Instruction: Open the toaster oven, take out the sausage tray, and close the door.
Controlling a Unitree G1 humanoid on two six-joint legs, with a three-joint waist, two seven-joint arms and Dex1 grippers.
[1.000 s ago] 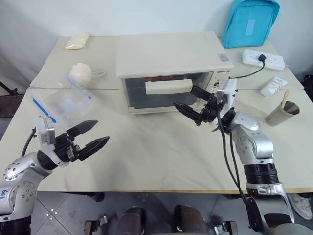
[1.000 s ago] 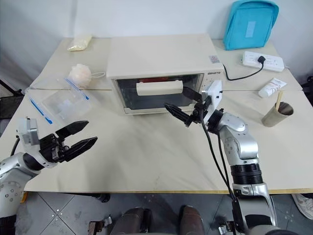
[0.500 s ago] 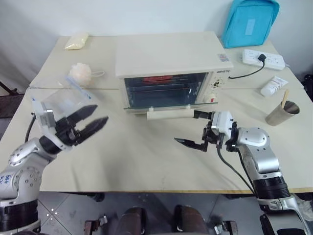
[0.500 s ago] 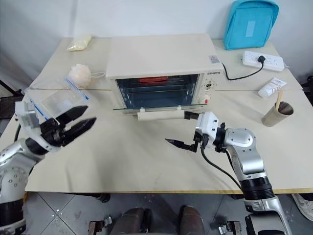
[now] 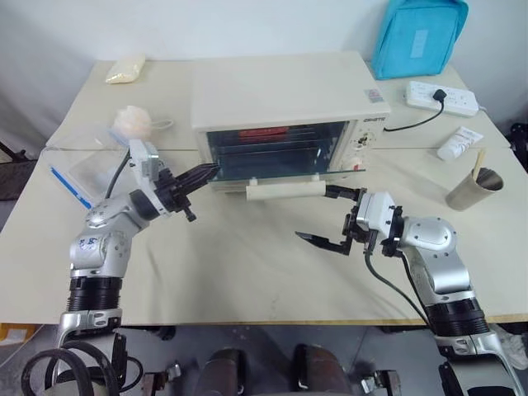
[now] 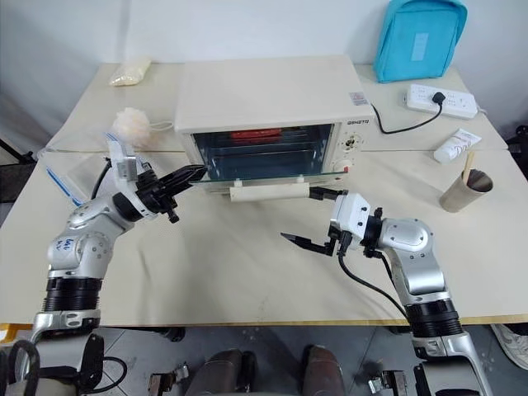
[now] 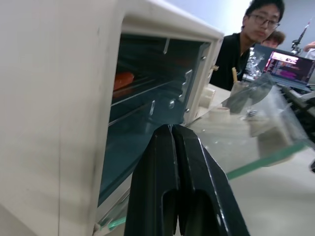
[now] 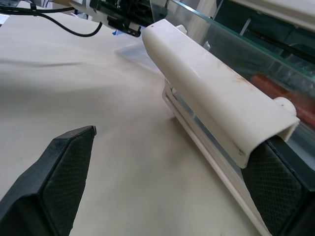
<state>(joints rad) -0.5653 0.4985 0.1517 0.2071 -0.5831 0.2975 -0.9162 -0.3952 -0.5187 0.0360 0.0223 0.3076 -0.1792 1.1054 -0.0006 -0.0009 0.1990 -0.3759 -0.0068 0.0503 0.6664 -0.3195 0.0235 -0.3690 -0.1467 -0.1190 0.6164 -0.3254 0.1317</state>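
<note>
The toaster oven (image 5: 285, 115) stands on the tabletop (image 5: 247, 264) with its door (image 5: 285, 177) partly lowered. The sausage tray (image 5: 266, 132) sits inside the oven's upper part. The left tool (image 5: 202, 173), clenched and empty, points at the oven's left front corner. The right tool (image 5: 326, 219), released, straddles the handle's (image 8: 216, 98) right end.

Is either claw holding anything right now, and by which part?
Nothing is held. The left claw is shut on nothing at the oven mouth; the right claw is open beside the cream-white bar handle.
</note>
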